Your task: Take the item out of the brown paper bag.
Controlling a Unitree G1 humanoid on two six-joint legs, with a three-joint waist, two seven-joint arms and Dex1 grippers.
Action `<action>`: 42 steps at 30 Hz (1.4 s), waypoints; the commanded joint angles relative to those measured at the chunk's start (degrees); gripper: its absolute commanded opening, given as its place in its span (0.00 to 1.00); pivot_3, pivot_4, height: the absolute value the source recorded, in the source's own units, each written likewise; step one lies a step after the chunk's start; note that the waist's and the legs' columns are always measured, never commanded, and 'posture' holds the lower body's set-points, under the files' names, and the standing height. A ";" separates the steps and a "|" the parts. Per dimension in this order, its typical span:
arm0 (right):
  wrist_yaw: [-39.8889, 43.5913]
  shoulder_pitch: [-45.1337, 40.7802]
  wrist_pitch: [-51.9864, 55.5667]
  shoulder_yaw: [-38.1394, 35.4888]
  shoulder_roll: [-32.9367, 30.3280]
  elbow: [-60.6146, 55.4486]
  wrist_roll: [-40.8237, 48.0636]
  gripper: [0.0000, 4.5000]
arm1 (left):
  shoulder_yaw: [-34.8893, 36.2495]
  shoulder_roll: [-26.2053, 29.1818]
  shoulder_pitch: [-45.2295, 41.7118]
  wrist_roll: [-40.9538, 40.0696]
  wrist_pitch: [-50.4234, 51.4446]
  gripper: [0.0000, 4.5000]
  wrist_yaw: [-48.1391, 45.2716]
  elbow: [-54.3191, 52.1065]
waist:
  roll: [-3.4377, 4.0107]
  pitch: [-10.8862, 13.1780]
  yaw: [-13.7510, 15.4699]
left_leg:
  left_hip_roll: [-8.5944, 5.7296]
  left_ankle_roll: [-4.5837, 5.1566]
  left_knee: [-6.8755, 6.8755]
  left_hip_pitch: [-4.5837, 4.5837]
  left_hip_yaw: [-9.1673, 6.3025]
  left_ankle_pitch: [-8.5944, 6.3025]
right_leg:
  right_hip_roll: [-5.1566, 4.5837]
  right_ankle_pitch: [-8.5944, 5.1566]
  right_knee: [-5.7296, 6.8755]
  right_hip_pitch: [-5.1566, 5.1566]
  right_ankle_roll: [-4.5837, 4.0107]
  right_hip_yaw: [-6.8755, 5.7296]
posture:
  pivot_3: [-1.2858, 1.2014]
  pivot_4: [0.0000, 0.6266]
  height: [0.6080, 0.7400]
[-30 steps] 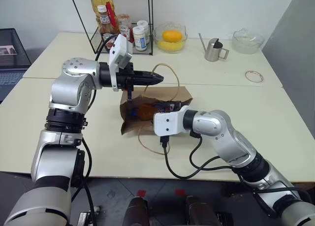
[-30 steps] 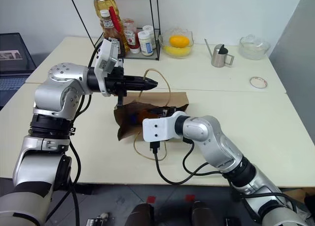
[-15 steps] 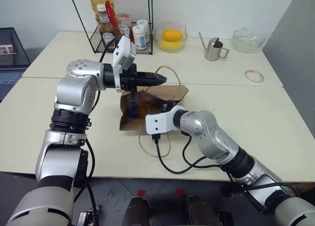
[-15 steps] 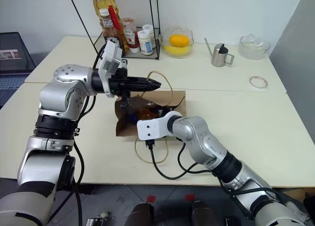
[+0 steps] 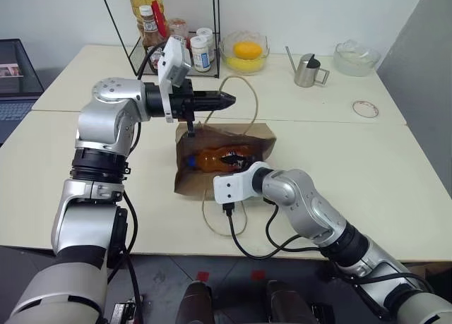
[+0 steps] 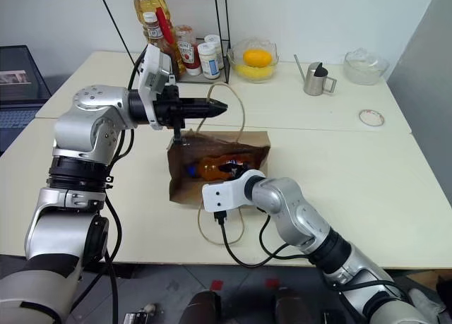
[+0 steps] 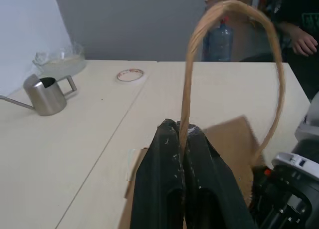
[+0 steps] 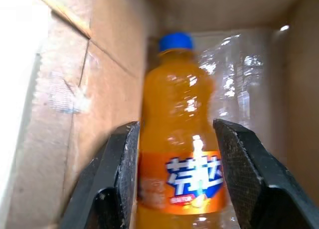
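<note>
The brown paper bag (image 5: 258, 135) lies on the table with its mouth toward me. My left gripper (image 5: 229, 98) points level above it, shut on one looped handle (image 7: 234, 7) and holding that handle up. Inside the bag lies the item (image 8: 179, 99), an orange soda bottle with a blue cap, also seen through the mouth (image 5: 212, 158). My right gripper (image 8: 175, 129) reaches into the bag's mouth, and its two black fingers (image 8: 119, 159) straddle the bottle, still open. The other handle (image 5: 205, 210) trails on the table in front.
At the back stand a wire rack of sauce bottles (image 5: 169, 34), a glass bowl with an orange fruit (image 5: 244, 52), a metal pitcher (image 5: 307, 71) and an empty glass bowl (image 5: 354, 56). A tape roll (image 5: 364, 109) lies right. A person's arm (image 7: 299, 32) shows beyond the table.
My right hand has sunk lower at the bag's mouth. The bag's mouth stands wider and the bottle shows more plainly. The left gripper still holds the handle.
</note>
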 commanded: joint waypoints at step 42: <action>2.25 -18.74 -0.63 2.94 10.03 28.94 -2.81 0.81 | 1.52 0.38 3.71 -4.06 6.22 0.00 -0.09 -11.82 | 0.01 0.01 -0.53 | -0.40 -0.05 0.00 -0.01 -0.18 0.04 | -0.38 0.00 0.14 0.00 0.00 -0.10 | 0.52 0.24 1.00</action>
